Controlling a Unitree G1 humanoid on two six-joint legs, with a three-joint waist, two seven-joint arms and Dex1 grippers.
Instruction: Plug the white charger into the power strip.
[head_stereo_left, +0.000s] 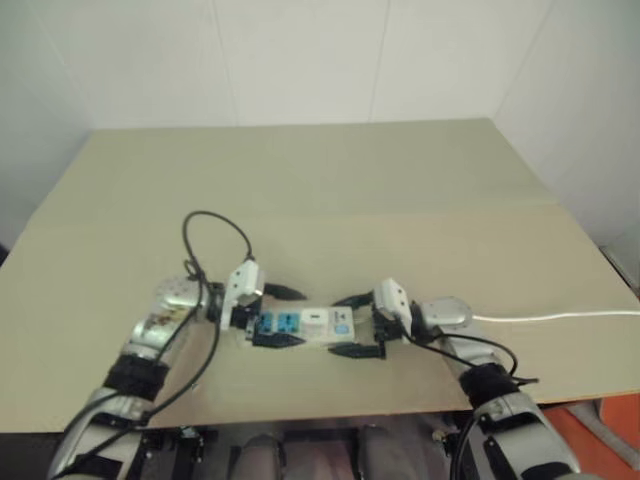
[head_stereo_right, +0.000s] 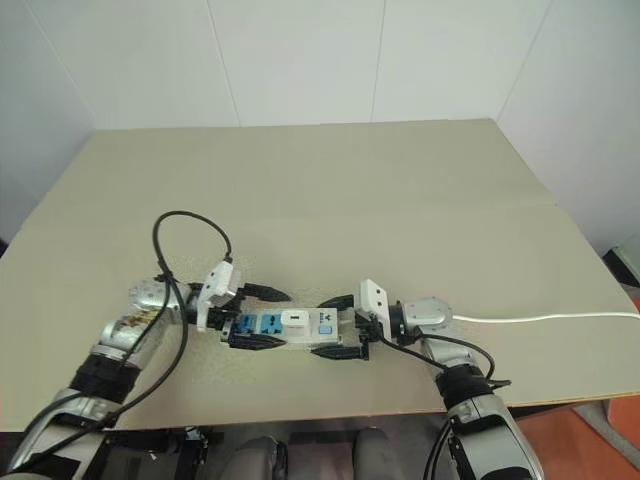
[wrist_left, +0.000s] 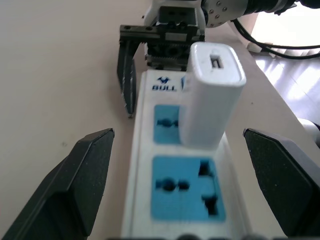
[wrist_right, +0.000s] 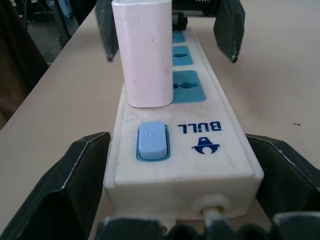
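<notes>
On the left, the robot's left arm reaches out low over the tan table (head_stereo_left: 330, 180) with its wrist bent inward, so the left gripper (head_stereo_left: 277, 316) points sideways toward the middle. A black cable (head_stereo_left: 215, 225) loops up from that arm. Its two black fingers (wrist_left: 82, 175) are spread wide apart, one on each side of the near end of the power strip (head_stereo_left: 300, 326), and they hold nothing. The power strip lies flat on the table between the two grippers, near the front edge. The white charger (wrist_left: 210, 95) stands upright in the socket closest to the blue switch (wrist_right: 151, 140), and the other two blue sockets are bare. On the right, the right arm also reaches forward with its wrist bent inward, so the right gripper (head_stereo_left: 352, 325) points back at the left one. Its fingers sit on both sides of the switch end of the strip, gripping it. A thin white cord (head_stereo_left: 560, 316) runs off to the right across the table.
</notes>
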